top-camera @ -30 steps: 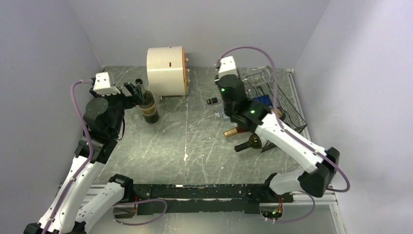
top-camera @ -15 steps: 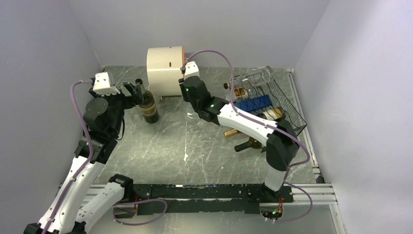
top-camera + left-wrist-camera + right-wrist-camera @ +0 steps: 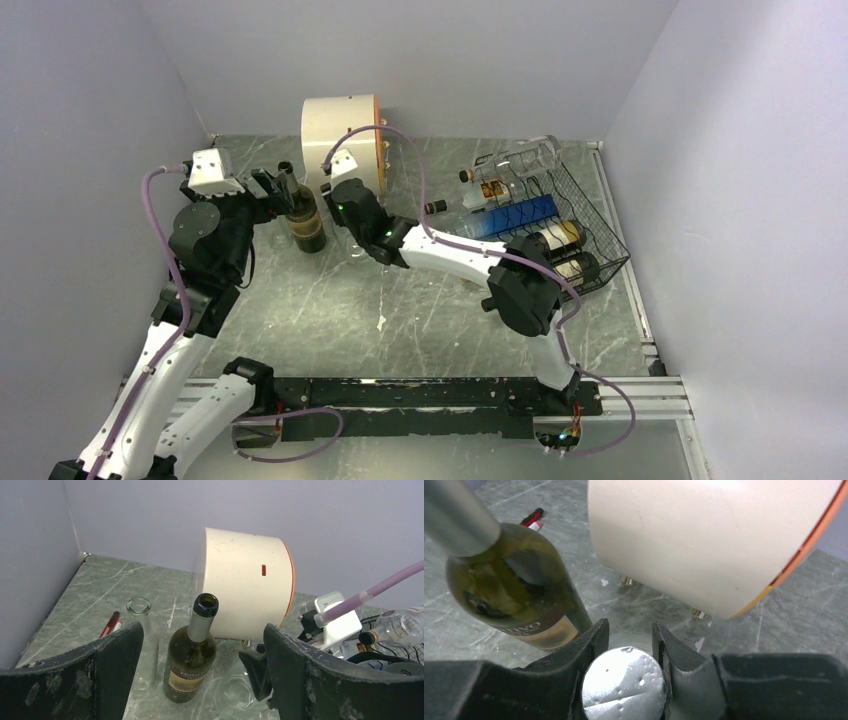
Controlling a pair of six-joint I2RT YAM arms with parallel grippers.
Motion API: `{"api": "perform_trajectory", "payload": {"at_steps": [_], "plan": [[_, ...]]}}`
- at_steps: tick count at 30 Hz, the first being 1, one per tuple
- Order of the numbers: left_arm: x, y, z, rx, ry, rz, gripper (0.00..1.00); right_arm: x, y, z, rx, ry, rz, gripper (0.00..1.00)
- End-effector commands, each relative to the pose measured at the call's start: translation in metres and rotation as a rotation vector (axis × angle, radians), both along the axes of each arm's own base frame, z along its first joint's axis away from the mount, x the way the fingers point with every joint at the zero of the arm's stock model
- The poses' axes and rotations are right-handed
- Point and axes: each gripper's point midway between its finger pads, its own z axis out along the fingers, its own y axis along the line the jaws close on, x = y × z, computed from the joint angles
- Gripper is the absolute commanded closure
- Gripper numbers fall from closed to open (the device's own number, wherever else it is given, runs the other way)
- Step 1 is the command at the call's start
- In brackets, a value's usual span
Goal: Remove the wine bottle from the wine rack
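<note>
Holds the wine bottle point(image 3: 624, 685), clear glass under a silver screw cap, pinched at the neck by the closed fingers of the right gripper point(image 3: 629, 630). Has swung it within the last second from the wine rack point(image 3: 590, 225) across to the left, just before the cream drum point(image 3: 340, 135) and beside a standing green bottle point(image 3: 192, 665). Looks well off the rack; leaves only to set down and let go. Cannot tell about contact with the table. Keeps the left gripper point(image 3: 201, 632) spread wide above and short of the green bottle, gripping nothing.
</note>
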Motion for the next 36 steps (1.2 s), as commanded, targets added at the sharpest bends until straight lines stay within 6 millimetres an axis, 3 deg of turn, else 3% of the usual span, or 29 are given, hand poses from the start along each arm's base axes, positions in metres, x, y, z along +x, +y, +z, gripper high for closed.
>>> {"api": "perform_trajectory", "payload": {"at_steps": [1, 8, 17, 18, 23, 27, 31, 33, 36], "plan": [[-0.002, 0.005, 0.013, -0.007, -0.045, 0.020, 0.07, 0.011, 0.016, 0.104, 0.219, -0.216, -0.030, 1.00], [-0.002, 0.005, 0.014, -0.007, -0.049, 0.017, 0.07, 0.020, 0.031, 0.086, 0.203, -0.212, -0.025, 1.00], [-0.003, 0.005, 0.014, -0.007, -0.050, 0.015, 0.07, 0.027, 0.030, 0.071, 0.188, -0.173, -0.038, 1.00], [-0.003, 0.005, 0.014, -0.007, -0.050, 0.015, 0.07, 0.027, 0.030, 0.069, 0.188, -0.162, -0.036, 0.96], [-0.003, 0.004, 0.014, -0.008, -0.050, 0.013, 0.07, 0.022, 0.027, 0.068, 0.183, -0.128, -0.030, 0.48], [-0.003, 0.003, 0.015, -0.011, -0.052, 0.004, 0.07, 0.016, 0.027, 0.079, 0.172, -0.109, -0.006, 0.26], [-0.003, 0.002, 0.015, -0.012, -0.050, 0.001, 0.07, 0.004, 0.023, 0.099, 0.166, -0.061, 0.030, 0.13], [-0.003, 0.001, 0.016, -0.016, -0.050, -0.002, 0.07, -0.011, 0.012, 0.122, 0.186, -0.035, 0.062, 0.11], [-0.004, -0.002, 0.016, -0.018, -0.050, -0.016, 0.07, -0.039, -0.017, 0.128, 0.177, 0.022, 0.087, 0.10]]}}
